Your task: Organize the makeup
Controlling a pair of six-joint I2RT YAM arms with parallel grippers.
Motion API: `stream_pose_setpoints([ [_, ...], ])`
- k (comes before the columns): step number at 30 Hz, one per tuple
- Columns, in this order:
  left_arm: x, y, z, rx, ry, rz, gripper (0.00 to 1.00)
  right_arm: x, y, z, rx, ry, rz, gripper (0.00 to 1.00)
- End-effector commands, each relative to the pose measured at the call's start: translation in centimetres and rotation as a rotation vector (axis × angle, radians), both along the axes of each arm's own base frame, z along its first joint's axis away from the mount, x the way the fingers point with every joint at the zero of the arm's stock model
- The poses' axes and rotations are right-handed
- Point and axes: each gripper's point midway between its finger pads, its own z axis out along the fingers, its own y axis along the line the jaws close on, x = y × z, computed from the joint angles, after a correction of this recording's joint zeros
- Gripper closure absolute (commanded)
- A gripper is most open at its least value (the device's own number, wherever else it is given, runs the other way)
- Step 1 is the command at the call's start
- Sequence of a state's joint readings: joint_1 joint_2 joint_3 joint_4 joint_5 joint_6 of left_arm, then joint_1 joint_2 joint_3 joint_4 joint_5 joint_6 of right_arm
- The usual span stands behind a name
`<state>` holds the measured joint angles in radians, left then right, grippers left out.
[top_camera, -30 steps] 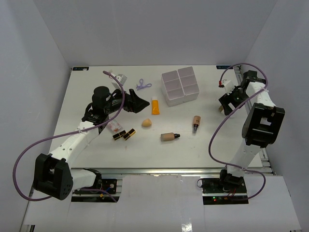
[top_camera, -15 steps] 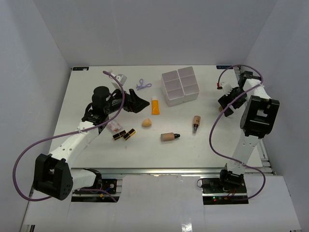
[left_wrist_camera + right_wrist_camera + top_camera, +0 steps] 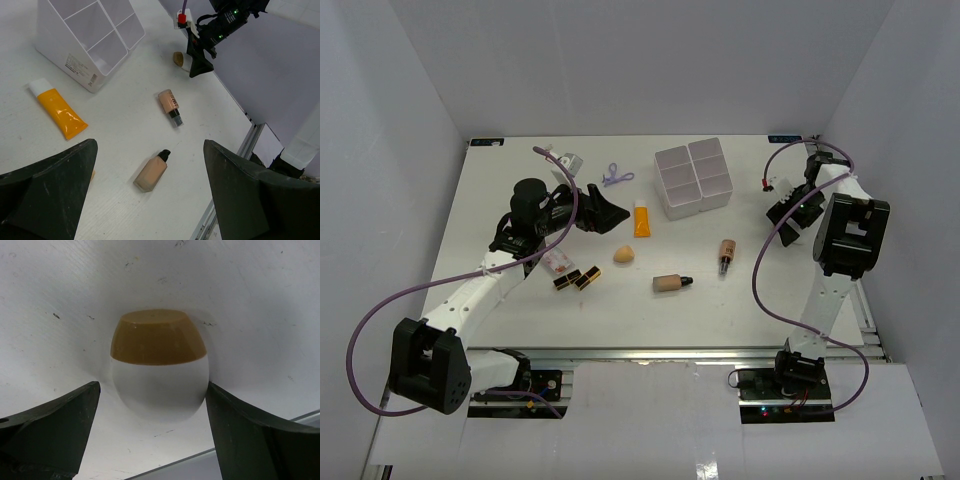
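The right gripper (image 3: pixel 789 207) hangs at about 3 o'clock on the table (image 3: pixel 500 200), to the 3 o'clock side of the white six-compartment box (image 3: pixel 693 178). Its fingers stand wide and hold nothing. In the right wrist view a tan-and-white egg-shaped piece (image 3: pixel 159 370) lies dead ahead at 12 o'clock. Its white end reaches in between the two fingertips, with a thin gap on each side, and its tan end points away from the wrist. The piece is nearly round, so its long axis, such as it is, runs along the line of approach rather than across the fingers. The fingers are already down at its level. From above the piece is hidden under the gripper. The left wrist view shows it just beside the right fingers.

The left gripper (image 3: pixel 610 212) is spread wide and empty too, hovering near 9 o'clock of the table's middle, well apart from the egg piece. The orange tube (image 3: pixel 641 218) lies just at its 3 o'clock. The two beige bottles (image 3: pixel 152 174) lie on their sides toward 5 o'clock of the middle.

The right arm is clearly the nearer one. The likely next move is a short advance, then a squeeze across the egg's width.
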<state>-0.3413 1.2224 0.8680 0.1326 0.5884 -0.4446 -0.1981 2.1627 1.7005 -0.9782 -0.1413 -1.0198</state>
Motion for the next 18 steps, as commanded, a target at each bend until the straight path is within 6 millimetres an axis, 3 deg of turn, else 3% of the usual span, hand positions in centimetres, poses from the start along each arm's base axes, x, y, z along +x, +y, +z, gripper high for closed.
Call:
stream_pose_setpoints([
  [1, 0.0, 0.0, 1.6, -0.011, -0.047, -0.013, 0.02, 0.9, 0.1, 0.6, -0.015, -0.012, 0.021, 0.07],
  [8, 0.1, 0.1, 1.6, -0.011, -0.048, -0.012, 0.02, 1.2, 0.2, 0.3, -0.019, -0.011, 0.029, 0.02],
  [18, 0.1, 0.2, 1.7, -0.012, -0.050, -0.012, 0.02, 0.7, 0.3, -0.4, -0.039, 0.001, 0.025, 0.33],
])
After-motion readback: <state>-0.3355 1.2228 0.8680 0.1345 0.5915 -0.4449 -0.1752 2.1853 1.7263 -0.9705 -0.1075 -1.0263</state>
